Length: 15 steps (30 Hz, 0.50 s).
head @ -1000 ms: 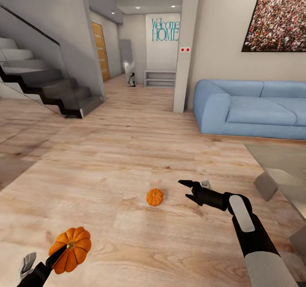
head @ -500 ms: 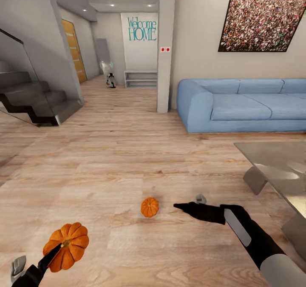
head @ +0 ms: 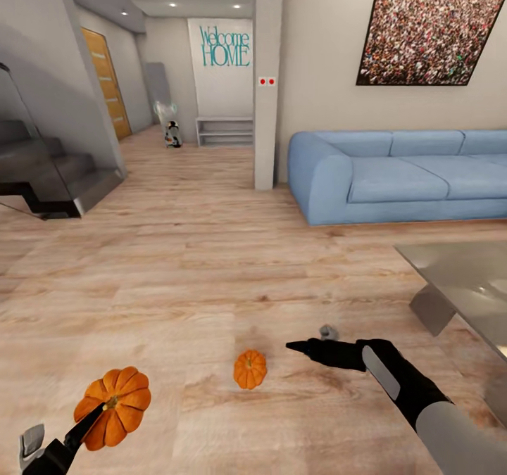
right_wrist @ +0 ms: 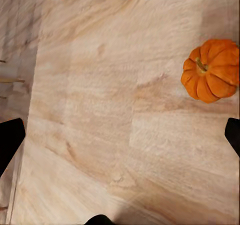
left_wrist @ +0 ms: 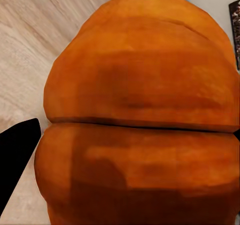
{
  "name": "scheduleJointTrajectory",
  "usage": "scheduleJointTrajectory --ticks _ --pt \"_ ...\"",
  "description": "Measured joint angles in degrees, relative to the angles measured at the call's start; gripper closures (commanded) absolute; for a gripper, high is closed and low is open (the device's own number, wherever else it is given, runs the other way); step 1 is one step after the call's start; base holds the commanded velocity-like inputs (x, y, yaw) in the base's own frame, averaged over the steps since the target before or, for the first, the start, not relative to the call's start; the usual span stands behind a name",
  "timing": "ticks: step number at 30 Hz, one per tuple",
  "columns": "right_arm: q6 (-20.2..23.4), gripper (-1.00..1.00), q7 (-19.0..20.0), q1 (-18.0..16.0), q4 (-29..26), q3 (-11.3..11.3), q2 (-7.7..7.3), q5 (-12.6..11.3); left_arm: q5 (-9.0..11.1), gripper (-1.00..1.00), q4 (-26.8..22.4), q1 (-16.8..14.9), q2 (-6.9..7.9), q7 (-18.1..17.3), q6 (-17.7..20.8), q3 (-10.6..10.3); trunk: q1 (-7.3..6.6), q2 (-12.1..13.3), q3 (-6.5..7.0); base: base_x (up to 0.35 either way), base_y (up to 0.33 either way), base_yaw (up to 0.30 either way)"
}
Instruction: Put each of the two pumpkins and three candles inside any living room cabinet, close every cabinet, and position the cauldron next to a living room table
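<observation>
One pumpkin (head: pixel 115 407) is already picked up: the left tool (head: pixel 88 419) is clamped on it and holds it off the floor (head: pixel 176 264), and in the left wrist view its orange ribs sit close against a dark finger (left_wrist: pixel 15 155). The second pumpkin (head: pixel 250 369) lies on the wooden floor, apart from everything. The right tool (head: pixel 299 347) hangs just beside it, not touching; in the right wrist view its two fingertips (right_wrist: pixel 10 137) stand wide apart with bare floor between them and that pumpkin off to one side.

So the task looks to be at an early stage. Neither pumpkin is in a cabinet. A small grey thing (head: pixel 328 332) just behind the right arm is part of the right tool, not a candle. The glass-topped surface (head: pixel 465 278) stands near the blue sofa (head: pixel 394 176). Still to do, by my reading: grasp the second pumpkin, stow both with three candles, shut the cabinet, and set the cauldron beside the surface.
</observation>
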Motion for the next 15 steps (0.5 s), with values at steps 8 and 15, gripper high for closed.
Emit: scheduleJointTrajectory --ticks 8,15 --pt "-2.6 -1.00 -2.5 -4.1 7.6 0.3 1.69 0.1 -0.1 1.00 1.3 -0.2 0.12 0.2 0.5 0.7 0.00 0.0 0.00 0.348 -0.019 0.000" --pt "-4.3 -1.00 1.5 -4.4 8.4 1.3 1.84 0.2 -0.3 1.00 1.7 -0.4 0.09 0.7 0.4 0.7 0.00 0.0 0.00 0.348 -0.086 0.000"
